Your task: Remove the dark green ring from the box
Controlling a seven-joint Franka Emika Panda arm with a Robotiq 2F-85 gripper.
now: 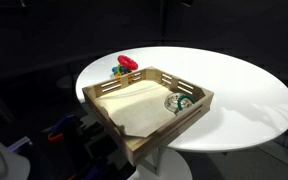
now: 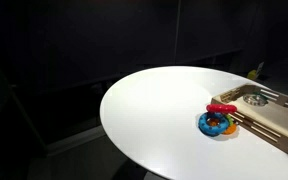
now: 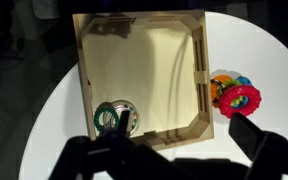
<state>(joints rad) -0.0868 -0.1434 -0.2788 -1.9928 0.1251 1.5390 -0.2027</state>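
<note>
A light wooden box stands on a round white table. The dark green ring lies inside the box in one corner, with a clear shiny piece against it. In the wrist view the ring is at the lower left corner of the box. My gripper hangs high above the box's near edge. It is open and empty, with one dark finger over the ring and the other out over the table. The gripper does not show in the first exterior view, and its fingers just show at the upper right edge of the second.
A stack of coloured toy rings, red on top, sits on the table just outside the box. The box lies near the table's rim. The surroundings are dark.
</note>
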